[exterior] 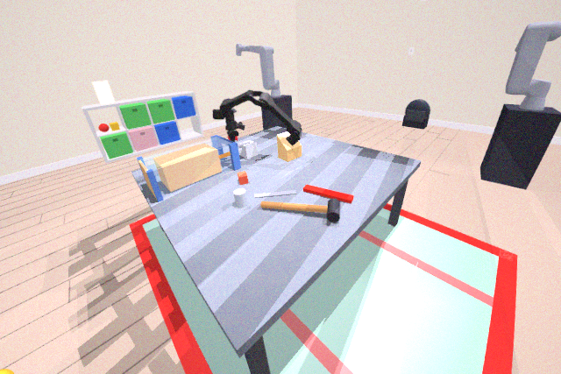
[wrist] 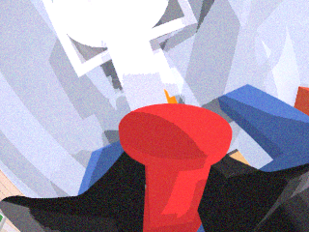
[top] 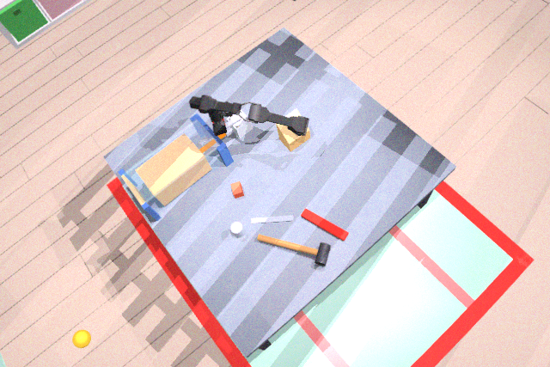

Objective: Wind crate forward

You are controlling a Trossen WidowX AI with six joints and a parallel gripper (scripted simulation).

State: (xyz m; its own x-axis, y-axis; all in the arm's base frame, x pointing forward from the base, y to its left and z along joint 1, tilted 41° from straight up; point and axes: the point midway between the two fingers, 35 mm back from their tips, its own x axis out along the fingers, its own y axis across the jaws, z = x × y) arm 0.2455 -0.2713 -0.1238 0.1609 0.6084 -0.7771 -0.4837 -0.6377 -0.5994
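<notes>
The tan crate [top: 171, 169] [exterior: 190, 168] sits flat in the clear-panelled cubby, with a gap between its front and the blue frame [top: 225, 154] [exterior: 235, 155] [wrist: 256, 103] at the mouth. An orange strap [top: 207, 145] [exterior: 224, 155] runs from the crate's front through the frame towards the white winch [top: 237, 126] [exterior: 247, 149] [wrist: 121, 19]. My gripper [top: 219, 131] [exterior: 232, 137] [wrist: 160, 139] is shut on the winch handle's red knob [wrist: 174, 132], beside the winch. A pale crank arm [wrist: 140, 84] shows beyond the knob, overlapping the winch. The square key and its hole are hidden.
A tan block [top: 291, 139] [exterior: 288, 151] stands beyond the winch, under my arm's base end. A red cube [top: 237, 189] [exterior: 243, 177], white cup [top: 236, 227] [exterior: 239, 197], pale bar [top: 272, 219], red bar [top: 324, 224] and mallet [top: 289, 243] lie or stand farther forward.
</notes>
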